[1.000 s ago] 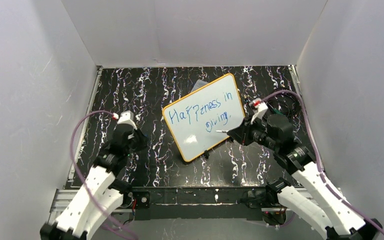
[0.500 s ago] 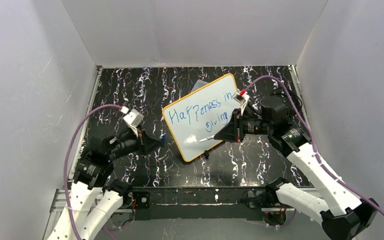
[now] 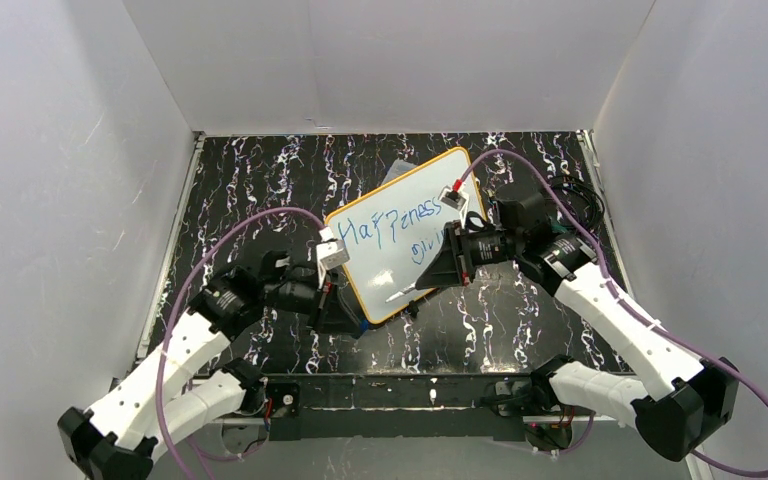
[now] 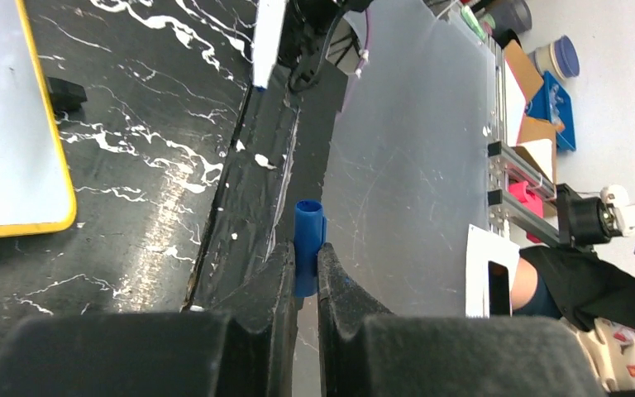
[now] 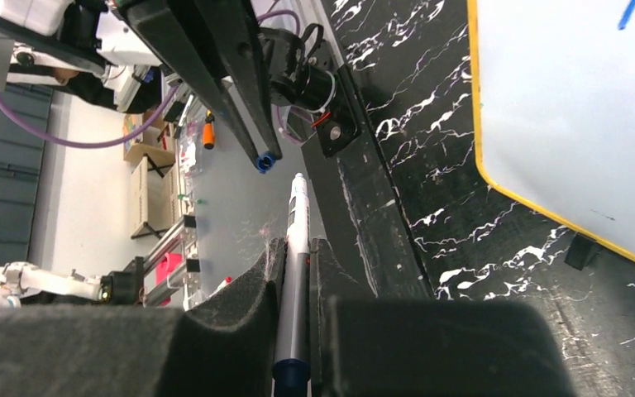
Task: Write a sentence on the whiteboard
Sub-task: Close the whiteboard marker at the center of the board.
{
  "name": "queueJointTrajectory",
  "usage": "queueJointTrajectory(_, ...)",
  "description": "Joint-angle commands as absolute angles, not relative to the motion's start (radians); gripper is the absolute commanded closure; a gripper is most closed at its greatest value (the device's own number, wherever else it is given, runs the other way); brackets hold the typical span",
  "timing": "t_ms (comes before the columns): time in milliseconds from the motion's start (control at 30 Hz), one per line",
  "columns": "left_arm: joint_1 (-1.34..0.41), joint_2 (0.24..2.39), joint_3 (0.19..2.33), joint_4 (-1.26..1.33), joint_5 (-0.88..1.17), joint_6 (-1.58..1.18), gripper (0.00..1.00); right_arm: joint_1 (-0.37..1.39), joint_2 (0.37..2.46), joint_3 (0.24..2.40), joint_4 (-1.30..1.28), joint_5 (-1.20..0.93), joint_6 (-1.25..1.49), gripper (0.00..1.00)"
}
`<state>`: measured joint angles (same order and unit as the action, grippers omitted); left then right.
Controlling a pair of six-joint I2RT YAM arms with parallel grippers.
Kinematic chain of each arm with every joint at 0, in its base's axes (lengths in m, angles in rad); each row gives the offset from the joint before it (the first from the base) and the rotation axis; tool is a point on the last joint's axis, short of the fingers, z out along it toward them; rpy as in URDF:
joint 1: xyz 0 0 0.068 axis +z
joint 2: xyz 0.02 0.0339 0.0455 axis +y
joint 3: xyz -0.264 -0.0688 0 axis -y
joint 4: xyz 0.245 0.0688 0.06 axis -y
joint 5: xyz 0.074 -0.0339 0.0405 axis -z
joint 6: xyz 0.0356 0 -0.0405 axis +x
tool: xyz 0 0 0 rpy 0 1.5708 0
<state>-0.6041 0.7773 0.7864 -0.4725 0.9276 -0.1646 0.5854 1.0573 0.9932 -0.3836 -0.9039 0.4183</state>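
The whiteboard [image 3: 385, 265], orange-framed, lies tilted in the middle of the table. The sentence [image 3: 397, 222] in blue reads "Happiness" on top; my right arm covers the rest of both lines. My right gripper [image 3: 422, 282] hangs over the board's near right part, shut on a marker [image 5: 298, 223] whose white tip [image 3: 399, 296] points at the near corner. My left gripper [image 3: 352, 320] is by that corner, shut on a blue cap [image 4: 308, 244]. In the right wrist view the cap [image 5: 263, 160] sits just ahead of the marker tip, a small gap between them.
A small black block [image 3: 412, 308] lies against the board's near edge. A clear plastic piece [image 3: 397, 172] pokes out behind the board's far edge. White walls enclose the table on three sides. Purple cables loop over both arms.
My left arm has swung right, bringing the cap to the board's near corner. My right gripper has moved left and turned, so the marker now points toward the cap.
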Motion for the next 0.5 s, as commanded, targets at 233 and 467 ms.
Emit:
queueJointTrajectory(233, -0.656, 0.898, 0.85, -0.483, 0.938, -0.065, 1.0, 0.649, 1.075, 1.022, -0.388, -0.927, 0.389, 0.99)
queueJointTrajectory(467, -0.666, 0.912, 0.86, -0.476, 0.937, -0.061, 1.0, 0.672, 1.099, 1.013, -0.381, -0.912, 0.384, 0.99)
